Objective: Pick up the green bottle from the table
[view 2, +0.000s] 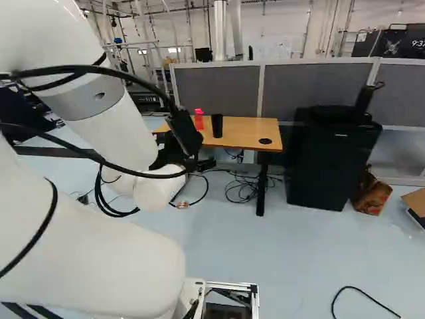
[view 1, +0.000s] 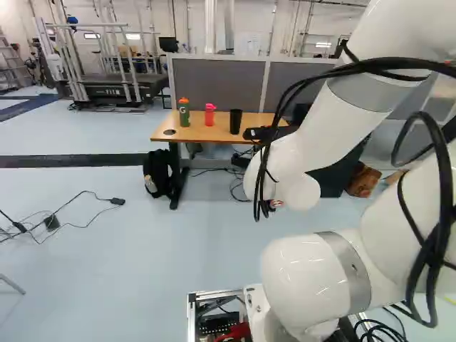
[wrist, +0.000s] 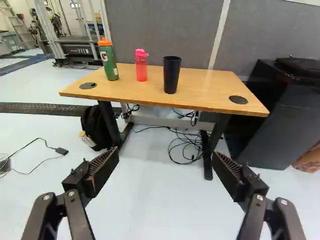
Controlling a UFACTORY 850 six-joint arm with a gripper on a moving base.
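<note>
The gripper (view 1: pixel 268 133) shows partly past the arm in the left base view, before the table's near edge. In the wrist view my gripper (wrist: pixel 166 164) stands wide open, nothing between its fingers. Ahead of it and farther off is the wooden table (wrist: pixel 210 96). The green bottle (wrist: pixel 108 61), with an orange cap, stands upright on the table's left part, beside the red bottle; the left base view also shows the green bottle (view 1: pixel 184 112). In the right base view the arm hides it.
A red bottle (wrist: pixel 141 66) and a black cup (wrist: pixel 171 75) share the tabletop. Below are a black backpack (wrist: pixel 96 126), table legs and loose cables (wrist: pixel 186 145). A grey partition (wrist: pixel 160 30) rises behind; a large black bin (view 2: pixel 334 156) stands to the table's right.
</note>
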